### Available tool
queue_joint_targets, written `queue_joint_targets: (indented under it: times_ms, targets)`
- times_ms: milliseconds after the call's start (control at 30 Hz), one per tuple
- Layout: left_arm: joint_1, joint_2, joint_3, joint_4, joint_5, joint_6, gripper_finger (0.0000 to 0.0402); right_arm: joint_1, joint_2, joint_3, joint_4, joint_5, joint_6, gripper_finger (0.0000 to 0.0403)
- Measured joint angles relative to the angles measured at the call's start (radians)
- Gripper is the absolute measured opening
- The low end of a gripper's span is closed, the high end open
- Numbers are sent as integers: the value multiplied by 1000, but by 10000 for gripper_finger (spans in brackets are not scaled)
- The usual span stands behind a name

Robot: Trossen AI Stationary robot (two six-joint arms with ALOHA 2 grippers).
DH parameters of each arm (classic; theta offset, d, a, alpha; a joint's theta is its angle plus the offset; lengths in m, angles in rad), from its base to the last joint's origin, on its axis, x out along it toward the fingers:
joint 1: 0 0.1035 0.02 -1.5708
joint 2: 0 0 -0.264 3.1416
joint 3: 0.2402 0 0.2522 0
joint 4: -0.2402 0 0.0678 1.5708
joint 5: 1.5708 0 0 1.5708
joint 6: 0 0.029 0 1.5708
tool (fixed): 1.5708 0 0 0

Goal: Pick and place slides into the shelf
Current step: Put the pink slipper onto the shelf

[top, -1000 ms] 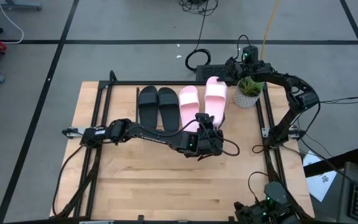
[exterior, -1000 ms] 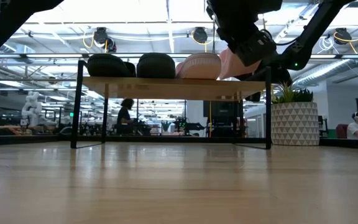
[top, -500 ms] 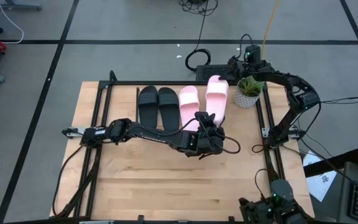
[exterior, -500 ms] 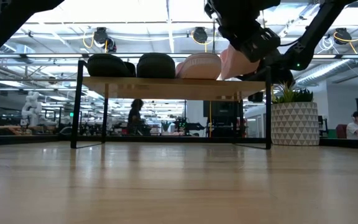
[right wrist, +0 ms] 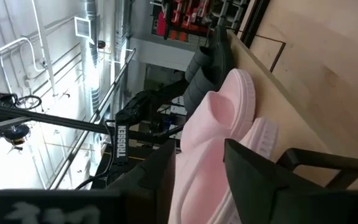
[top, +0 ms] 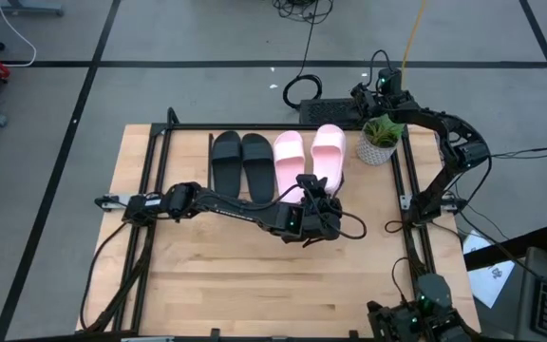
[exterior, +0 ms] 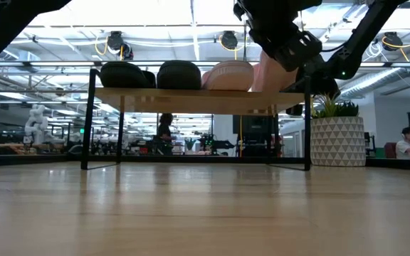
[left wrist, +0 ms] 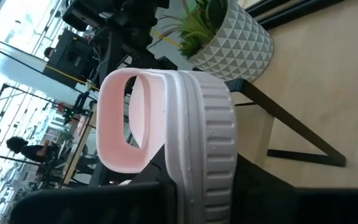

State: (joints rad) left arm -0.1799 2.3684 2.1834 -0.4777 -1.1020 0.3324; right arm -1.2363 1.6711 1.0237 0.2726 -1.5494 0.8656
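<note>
**Four slides on the shelf, both grippers at the rightmost pink one**

Where the high view looks straight down, it shows all four slides in a row on the shelf [top: 254,186] at the far side of the counter [top: 216,275]: two matte black slides [top: 241,161] on the left, then a pale pink slide [top: 289,157], then a second pink slide [top: 327,152] at the right end. A potted plant [top: 380,140] in a white patterned pot stands just beside the shelf's right end. Only this view tells the arms apart: the left gripper [top: 317,187] reaches in from the left to the near end of the rightmost pink slide, and the right gripper [top: 357,103] arcs round from the right to the slide's far end.

From the counter's height, the low view adds what the overhead picture hides: the shelf's light wood plank [exterior: 198,100] rides on thin black legs, the slides sit on top of it as rounded humps, and a dark gripper body covers the rightmost pink slide [exterior: 265,71].

Seen from the left wrist, the ribbed pale sole edge and wide strap of that slide [left wrist: 185,118] stand directly against the left gripper's dark fingers, which are nearly pressed together. Seen from the right wrist, the right gripper's fingers [right wrist: 253,171] stand spread apart, one on each side of the pink slide [right wrist: 219,140]; whether they touch it cannot be told.
</note>
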Motion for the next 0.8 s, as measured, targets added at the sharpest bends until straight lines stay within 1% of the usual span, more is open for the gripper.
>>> queue_joint_targets:
  times_ms: [100, 233, 467, 600, 800]
  targets:
    - [-4, 0, 0, 0, -12, 20, 49, -8, 0, 0, 0, 1, 5, 140]
    - [-13, 0, 0, -2, -133, 70, 49, -20, 0, 0, -1, 4, 5, 145]
    - [-12, 0, 0, -3, -91, 83, 49, -21, 0, 0, -1, 5, 5, 145]
    - [-3, 0, 0, -26, -111, 77, 49, -21, 0, 0, -1, 6, 5, 145]
    - [13, 0, 0, -28, -108, 95, 49, -21, 0, 0, -1, 7, 5, 145]
